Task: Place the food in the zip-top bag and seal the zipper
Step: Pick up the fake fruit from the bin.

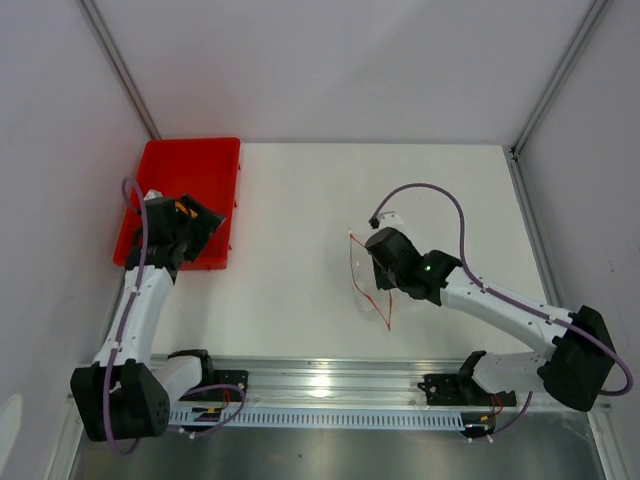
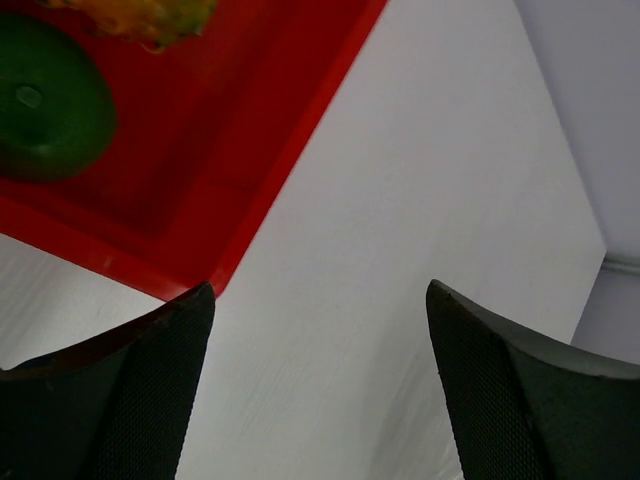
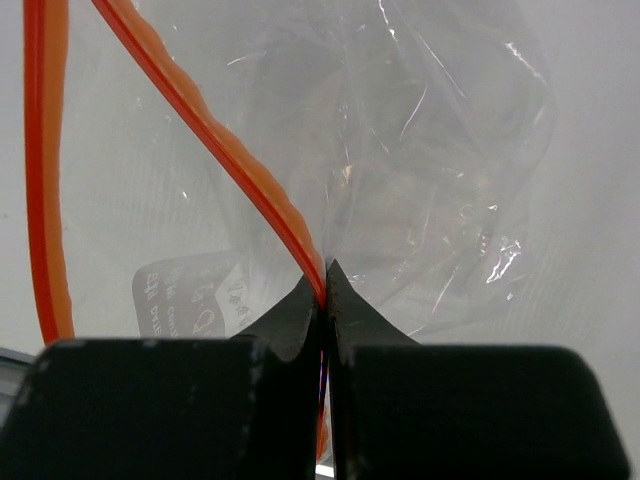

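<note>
The clear zip-top bag (image 3: 430, 150) hangs from my right gripper over the white table, and its thin red outline shows in the top view (image 1: 368, 290). My right gripper (image 3: 325, 272) is shut on one red-orange zipper strip (image 3: 215, 150) at the bag's mouth. The other strip (image 3: 45, 180) stands apart at the left, so the mouth is open. From above, the right gripper (image 1: 378, 262) is at the bag's upper edge. My left gripper (image 2: 320, 288) is open and empty, over the near right corner of the red tray (image 2: 250, 130). The round green fruit (image 2: 40, 100) and the orange pineapple (image 2: 140, 15) lie in the tray. The lemon is out of view.
The red tray (image 1: 190, 165) sits at the table's far left, partly covered by the left arm (image 1: 150, 290). A metal rail (image 1: 330, 385) runs along the near edge. Grey walls with frame posts close the left, back and right sides.
</note>
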Action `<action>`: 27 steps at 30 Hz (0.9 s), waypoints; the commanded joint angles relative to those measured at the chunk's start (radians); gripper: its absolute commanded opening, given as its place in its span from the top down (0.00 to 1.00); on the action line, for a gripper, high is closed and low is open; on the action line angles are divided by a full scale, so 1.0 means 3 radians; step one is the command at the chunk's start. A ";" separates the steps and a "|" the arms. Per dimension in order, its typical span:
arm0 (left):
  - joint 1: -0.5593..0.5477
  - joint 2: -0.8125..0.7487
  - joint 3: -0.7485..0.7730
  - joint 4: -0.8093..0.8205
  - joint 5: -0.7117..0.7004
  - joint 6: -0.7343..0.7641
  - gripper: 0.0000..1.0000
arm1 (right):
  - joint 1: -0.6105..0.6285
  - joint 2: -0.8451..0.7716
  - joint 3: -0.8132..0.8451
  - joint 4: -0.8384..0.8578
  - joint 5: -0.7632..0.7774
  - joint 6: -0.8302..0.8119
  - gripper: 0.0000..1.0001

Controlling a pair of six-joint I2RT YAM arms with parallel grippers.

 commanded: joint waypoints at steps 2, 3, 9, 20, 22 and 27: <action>0.0176 0.0152 0.0033 0.0497 -0.0326 -0.0456 0.08 | -0.0019 0.0170 0.0102 0.0224 -0.0233 -0.0117 1.00; 0.0221 0.0284 0.0069 0.0548 -0.0468 -0.0471 0.08 | -0.0029 0.0196 0.0097 0.0239 -0.0243 -0.0127 1.00; 0.0554 0.0821 0.0345 0.0436 -0.0423 -0.0732 0.07 | -0.0116 0.0401 0.0076 0.0362 -0.0371 -0.0199 1.00; 0.1029 0.1277 0.0289 0.0870 -0.0215 -0.1136 0.07 | -0.0320 0.0667 0.0076 0.0535 -0.0586 -0.0332 1.00; 0.1050 0.1333 0.0309 0.0932 -0.0183 -0.1151 0.07 | -0.0341 0.0703 0.0076 0.0556 -0.0621 -0.0342 1.00; 0.1107 0.1548 0.0386 0.0937 -0.0117 -0.1274 0.07 | -0.0351 0.0764 0.0158 0.0485 -0.0657 -0.0337 1.00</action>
